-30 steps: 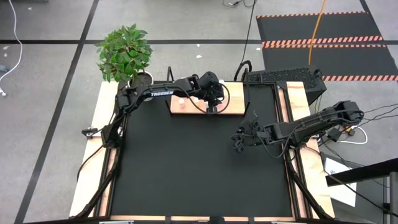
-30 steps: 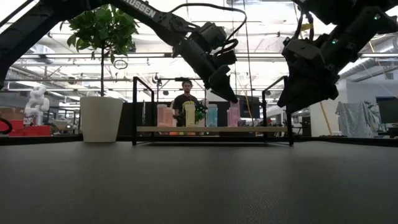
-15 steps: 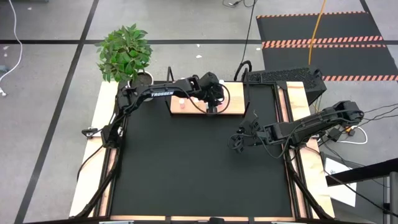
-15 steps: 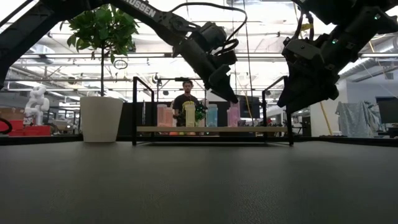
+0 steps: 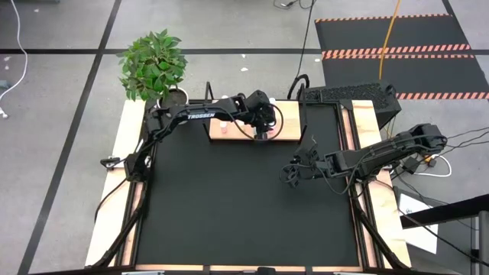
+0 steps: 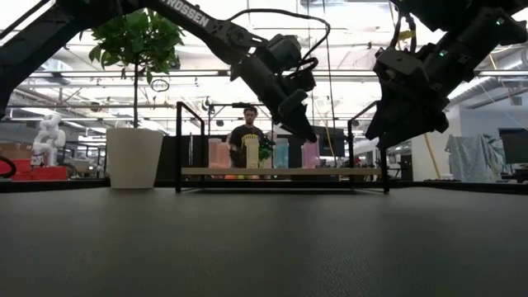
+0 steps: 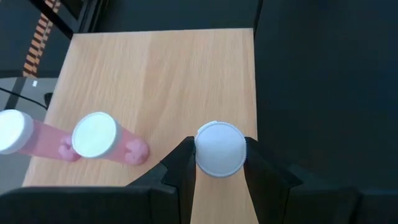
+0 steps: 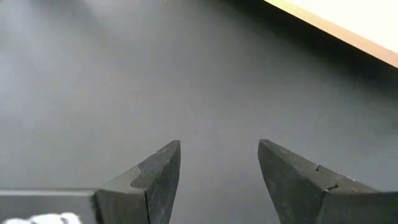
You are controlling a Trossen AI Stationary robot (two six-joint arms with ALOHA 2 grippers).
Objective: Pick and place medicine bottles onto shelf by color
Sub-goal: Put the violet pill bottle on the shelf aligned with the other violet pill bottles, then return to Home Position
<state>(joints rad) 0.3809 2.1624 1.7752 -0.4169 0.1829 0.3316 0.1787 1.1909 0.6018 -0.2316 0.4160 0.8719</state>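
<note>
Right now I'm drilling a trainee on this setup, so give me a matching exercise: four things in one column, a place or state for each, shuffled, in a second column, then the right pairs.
Things:
1. left gripper
2. right gripper
3. potted plant
4. two pink bottles

Places or states:
A. standing on the wooden shelf
B. open and empty above the black mat
C. closed on a white-capped bottle above the shelf
D. at the table's far left corner

Pairs: 1-C, 2-B, 3-D, 4-A

Left gripper (image 7: 219, 163) reached far forward, fingers clamped, right gripper (image 8: 219, 163) hovering mid-table, fingers apart
</note>
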